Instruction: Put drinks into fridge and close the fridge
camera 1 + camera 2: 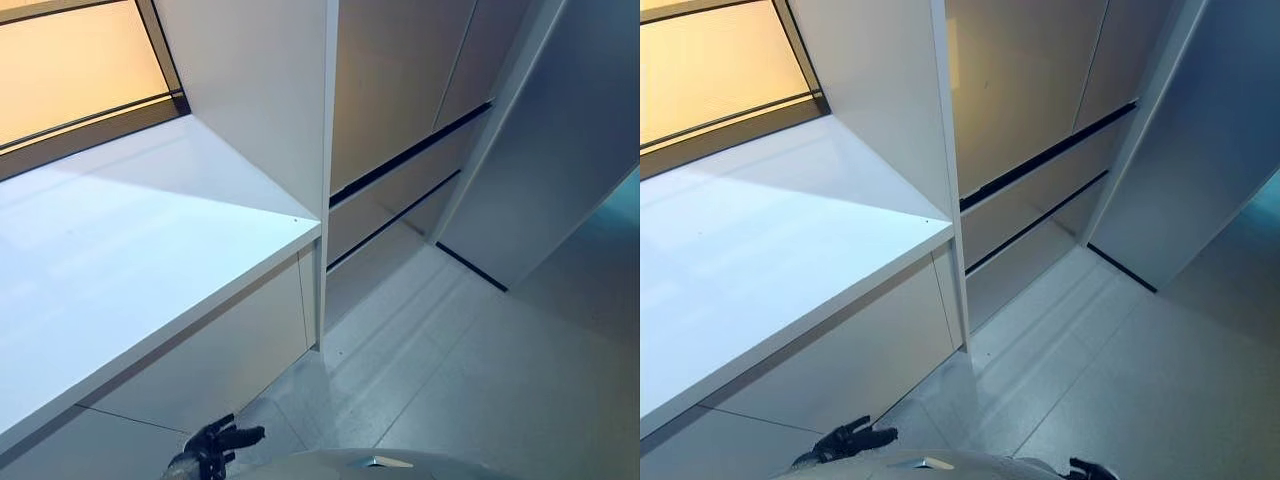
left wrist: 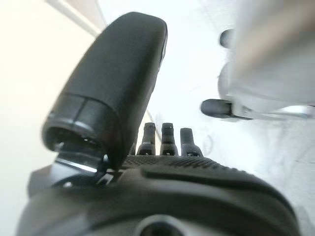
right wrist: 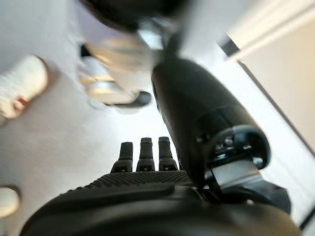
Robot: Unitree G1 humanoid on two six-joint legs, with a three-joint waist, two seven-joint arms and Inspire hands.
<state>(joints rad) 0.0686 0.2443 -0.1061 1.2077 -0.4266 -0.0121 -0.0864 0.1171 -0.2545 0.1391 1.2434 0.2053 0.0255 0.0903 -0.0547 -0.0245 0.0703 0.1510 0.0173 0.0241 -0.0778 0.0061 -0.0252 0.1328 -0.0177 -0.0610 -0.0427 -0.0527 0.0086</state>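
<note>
Beside the white table (image 1: 130, 260), the left hand (image 1: 215, 443) and right hand (image 3: 147, 162) are hanging low with fingers relaxed and straight, gripping nothing.

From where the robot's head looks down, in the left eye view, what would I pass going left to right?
Window → white counter → upright white panel → beige drawer fronts → grey door.
</note>
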